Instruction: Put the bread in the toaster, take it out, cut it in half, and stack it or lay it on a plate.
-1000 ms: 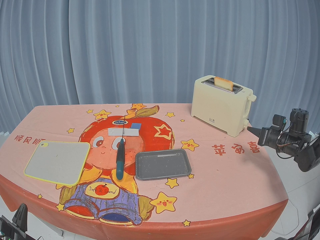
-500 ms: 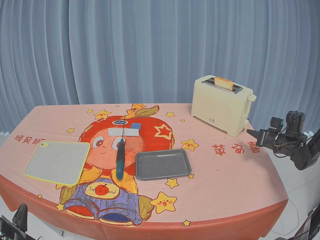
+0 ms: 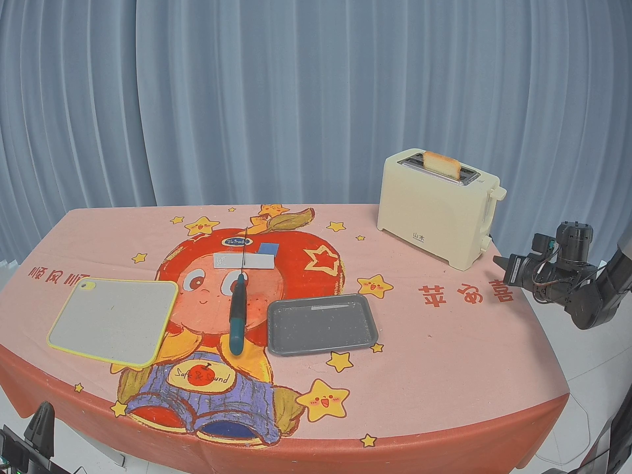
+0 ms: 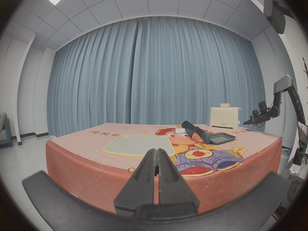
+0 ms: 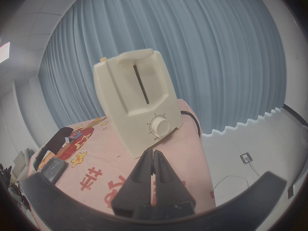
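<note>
A slice of bread [image 3: 441, 164] stands up out of the slot of the cream toaster [image 3: 434, 209] at the table's back right. My right gripper [image 3: 500, 259] hovers shut and empty just off the table's right edge, pointing at the toaster's end with the lever [image 5: 133, 56] and knob [image 5: 158, 125]; its tip [image 5: 153, 153] is a short way from the knob. A teal-handled knife [image 3: 237, 304] lies mid-table. The grey tray [image 3: 321, 324] sits right of it. My left gripper [image 4: 157, 154] is shut and empty, low before the table's front left corner [image 3: 43, 408].
A yellow-rimmed cutting board [image 3: 115, 320] lies at the front left. A white card [image 3: 243, 260] sits under the knife's blade. The toaster's black cord [image 5: 192, 121] trails off the right edge. Blue curtains hang behind the table.
My right arm's wrist has sunk a little and swung left, and the gripper tip has drawn slightly back from the toaster. Nothing on the table has moved.
</note>
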`<state>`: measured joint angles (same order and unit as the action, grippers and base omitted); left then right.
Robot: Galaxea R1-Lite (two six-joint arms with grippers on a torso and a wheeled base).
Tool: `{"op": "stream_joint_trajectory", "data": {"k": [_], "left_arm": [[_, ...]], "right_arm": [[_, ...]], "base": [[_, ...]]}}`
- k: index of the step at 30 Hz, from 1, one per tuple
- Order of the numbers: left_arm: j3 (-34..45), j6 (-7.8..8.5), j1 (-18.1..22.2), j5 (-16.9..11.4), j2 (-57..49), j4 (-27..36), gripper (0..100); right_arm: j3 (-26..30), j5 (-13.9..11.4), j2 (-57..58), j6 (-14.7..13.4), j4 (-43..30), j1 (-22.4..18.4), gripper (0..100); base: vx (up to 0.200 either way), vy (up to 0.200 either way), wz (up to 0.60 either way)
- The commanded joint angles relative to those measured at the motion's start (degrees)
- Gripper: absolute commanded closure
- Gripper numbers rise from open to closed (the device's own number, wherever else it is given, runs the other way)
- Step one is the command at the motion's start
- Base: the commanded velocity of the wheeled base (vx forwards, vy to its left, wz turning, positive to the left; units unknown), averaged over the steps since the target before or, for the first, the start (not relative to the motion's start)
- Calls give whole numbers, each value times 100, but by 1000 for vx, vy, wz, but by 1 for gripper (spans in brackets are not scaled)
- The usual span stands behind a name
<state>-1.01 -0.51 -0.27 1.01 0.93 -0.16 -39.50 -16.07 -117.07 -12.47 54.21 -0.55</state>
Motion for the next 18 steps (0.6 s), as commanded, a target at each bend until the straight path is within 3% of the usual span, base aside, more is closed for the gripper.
{"op": "stream_joint_trajectory", "data": {"k": [1, 9, 18], "left_arm": [[101, -2, 0, 4, -5, -2, 100], [101, -2, 0, 4, -5, -2, 100], [101, -2, 0, 4, -5, -2, 100]], "right_arm": [[-67, 7, -194, -1, 2, 11, 100], [-207, 429, -387, -1, -60, 72, 100], [-339, 464, -457, -71, -69, 143, 100]], "base": [[0, 0, 0], [0, 0, 0], [0, 0, 0]]}}
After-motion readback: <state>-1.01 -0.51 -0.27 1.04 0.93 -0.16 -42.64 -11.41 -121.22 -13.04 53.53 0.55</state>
